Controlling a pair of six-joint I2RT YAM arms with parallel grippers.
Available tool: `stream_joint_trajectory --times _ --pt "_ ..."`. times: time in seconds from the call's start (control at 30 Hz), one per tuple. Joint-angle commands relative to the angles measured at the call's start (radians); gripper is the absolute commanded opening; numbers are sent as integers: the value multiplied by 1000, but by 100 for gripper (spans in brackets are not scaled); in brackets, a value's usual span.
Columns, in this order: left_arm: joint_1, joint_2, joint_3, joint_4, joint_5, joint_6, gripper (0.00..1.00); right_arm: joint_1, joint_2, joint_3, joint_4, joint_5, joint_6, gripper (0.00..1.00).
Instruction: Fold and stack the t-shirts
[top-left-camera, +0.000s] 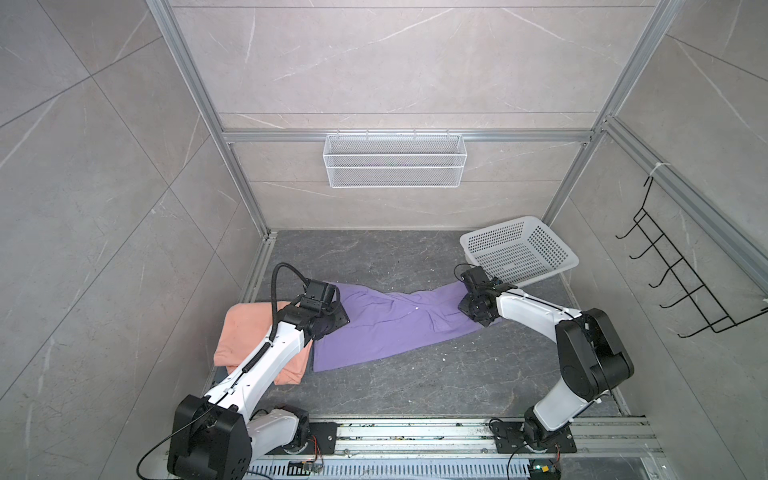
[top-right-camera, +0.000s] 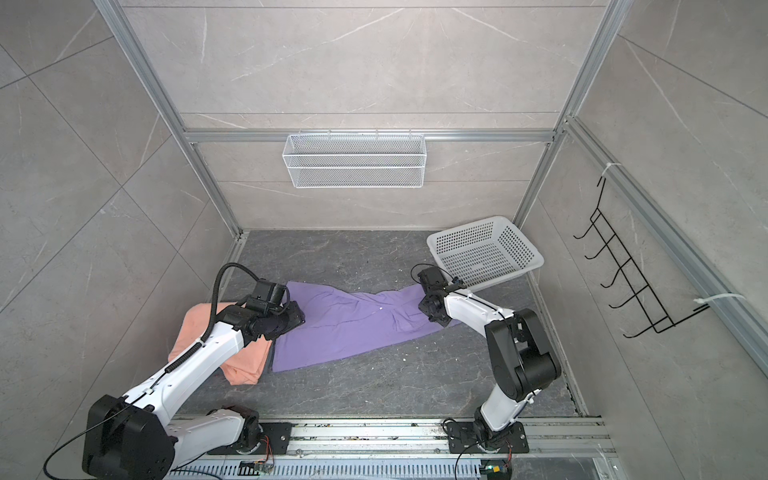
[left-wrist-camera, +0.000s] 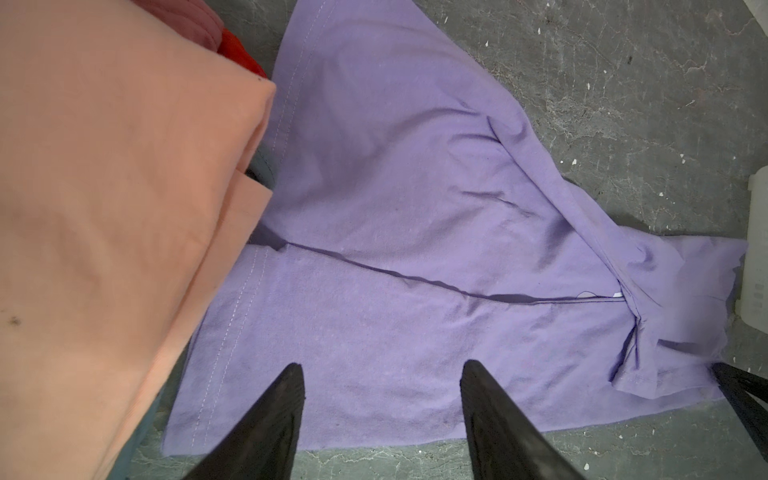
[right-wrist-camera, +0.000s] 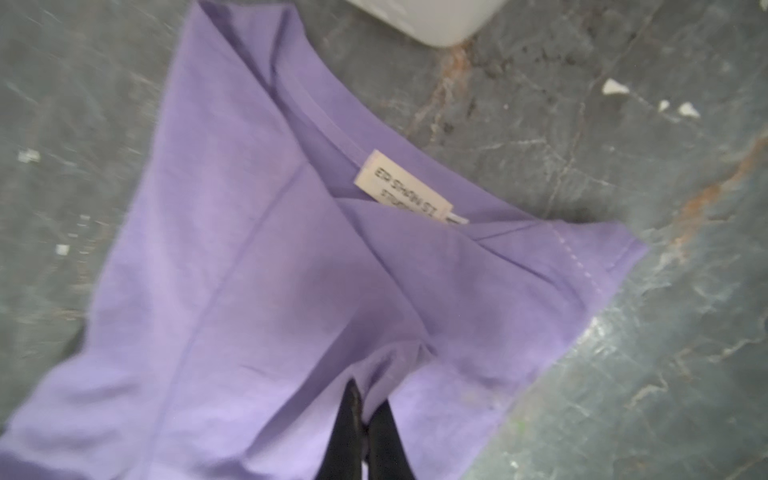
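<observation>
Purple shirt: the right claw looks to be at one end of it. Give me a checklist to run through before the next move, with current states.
1. Right claw shut on the purple shirt: ok, cloth pinched near the collar.
2. Left claw open: ok, over the hem end, holding nothing.
3. Purple shirt lying flat: not ok, creased and twisted mid-length.
4. Peach shirt folded: ok.
5. Peach shirt off the purple hem: cannot tell, their edges meet.
6. White basket clear of the collar end: ok, bare floor shows in the gap.
</observation>
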Motion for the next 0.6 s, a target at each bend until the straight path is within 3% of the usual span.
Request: stream_joint_trajectory --times 0.0,0.2,0.37,0.57 --pt "-2 2 25 9 -16 8 63 4 -59 104 -50 12 18 2" --pt "-3 19 34 13 -16 13 63 6 -27 229 5 -18 25 0" --pt "-3 33 44 15 -16 23 63 9 102 393 84 -62 -13 0" --pt "-3 26 22 21 -16 4 63 15 287 617 165 -24 -94 0"
